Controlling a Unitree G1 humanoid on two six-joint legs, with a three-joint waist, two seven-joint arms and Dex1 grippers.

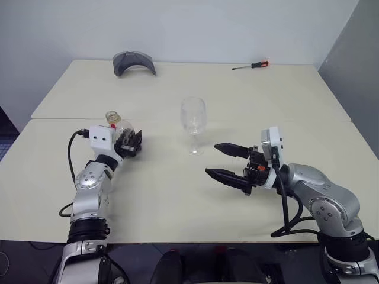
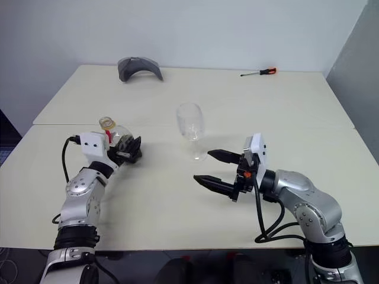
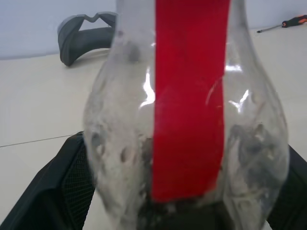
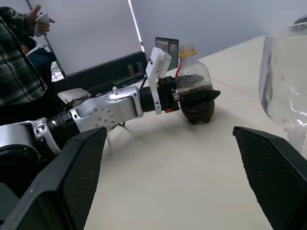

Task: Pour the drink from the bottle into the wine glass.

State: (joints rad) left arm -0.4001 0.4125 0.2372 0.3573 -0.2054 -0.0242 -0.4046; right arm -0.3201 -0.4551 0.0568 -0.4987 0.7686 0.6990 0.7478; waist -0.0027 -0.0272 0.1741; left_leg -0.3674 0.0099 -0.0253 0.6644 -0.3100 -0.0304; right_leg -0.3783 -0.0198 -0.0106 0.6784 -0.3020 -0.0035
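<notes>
Your cream table (image 1: pixel 177 195) carries everything. Your right gripper (image 1: pixel 228 163) hovers just right of the wine glass (image 1: pixel 193 125), its 2 fingers spread wide on nothing. Your left gripper (image 4: pixel 197 98) has its fingers on either side of the bottle (image 4: pixel 193 79), which stands upright left of the glass; you cannot tell if it grips. The drink (image 4: pixel 194 86) sits low inside.
</notes>
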